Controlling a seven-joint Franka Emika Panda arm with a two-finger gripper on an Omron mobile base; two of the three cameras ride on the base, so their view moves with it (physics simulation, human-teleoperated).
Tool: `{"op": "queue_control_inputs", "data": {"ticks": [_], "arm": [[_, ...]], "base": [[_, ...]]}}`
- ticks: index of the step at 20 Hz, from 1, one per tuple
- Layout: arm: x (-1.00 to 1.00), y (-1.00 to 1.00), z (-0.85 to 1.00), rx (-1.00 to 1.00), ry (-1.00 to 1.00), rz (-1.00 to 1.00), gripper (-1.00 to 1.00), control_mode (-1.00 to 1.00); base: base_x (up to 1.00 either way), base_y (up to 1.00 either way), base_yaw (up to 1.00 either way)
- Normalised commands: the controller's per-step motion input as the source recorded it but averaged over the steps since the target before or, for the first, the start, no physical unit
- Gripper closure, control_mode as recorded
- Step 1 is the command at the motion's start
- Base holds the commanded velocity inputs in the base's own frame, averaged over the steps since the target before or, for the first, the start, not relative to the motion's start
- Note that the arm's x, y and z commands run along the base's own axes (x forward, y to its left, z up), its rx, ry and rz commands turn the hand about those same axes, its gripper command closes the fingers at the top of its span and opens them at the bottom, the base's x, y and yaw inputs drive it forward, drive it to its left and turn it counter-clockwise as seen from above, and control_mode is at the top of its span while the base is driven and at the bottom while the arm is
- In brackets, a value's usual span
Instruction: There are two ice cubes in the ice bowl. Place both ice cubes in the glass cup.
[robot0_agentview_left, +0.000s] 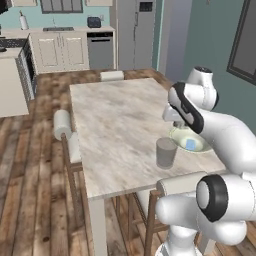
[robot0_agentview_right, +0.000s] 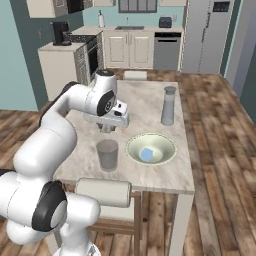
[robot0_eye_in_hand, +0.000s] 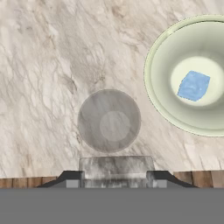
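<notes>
Ice: one small pale blue translucent ice cube (robot0_eye_in_hand: 194, 85) lies at the bottom of the wide, shallow greenish-cream ice bowl (robot0_agentview_right: 165, 141); a whitish-clear cube (robot0_eye_in_hand: 116, 167) sits clamped between the fingertips of the two-finger gripper (robot0_eye_in_hand: 116, 175), above the near rim of the short translucent grey glass cup (robot0_agentview_right: 107, 155). Cup and bowl stand just beside each other, cup left, near the marble table's (robot0_agentview_left: 115, 120) near edge. A tall slim grey capped bottle (robot0_agentview_right: 168, 105) stands farther back.

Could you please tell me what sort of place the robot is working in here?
It looks like a rendered home kitchen with a dining area. A marble-topped table with chairs stands on a wood floor, and behind it are cream cabinets, a dishwasher and a tall grey refrigerator.
</notes>
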Motion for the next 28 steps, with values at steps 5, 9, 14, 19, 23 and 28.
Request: {"op": "queue_control_inputs", "data": {"ticks": [5, 9, 14, 19, 23, 28], "arm": [[0.01, 0.05, -0.33, -0.06, 0.02, 0.00, 1.00, -1.00], [0.00, 0.00, -0.28, 0.05, -0.01, 0.00, 1.00, -1.00], [0.04, 0.01, -0.16, 0.02, 0.04, 0.00, 1.00, -1.00], [0.20, 0.12, -0.16, -0.07, 0.00, 0.00, 1.00, -1.00], [0.22, 0.09, -0.13, -0.13, 0.00, 0.00, 1.00, -1.00], [0.03, 0.02, -0.08, -0.02, 0.00, 0.00, 1.00, -1.00]], "base": [[0.00, 0.00, 0.00], [0.00, 0.00, 0.00], [0.00, 0.00, 0.00], [0.00, 0.00, 0.00], [0.00, 0.00, 0.00], [0.00, 0.00, 0.00]]}}
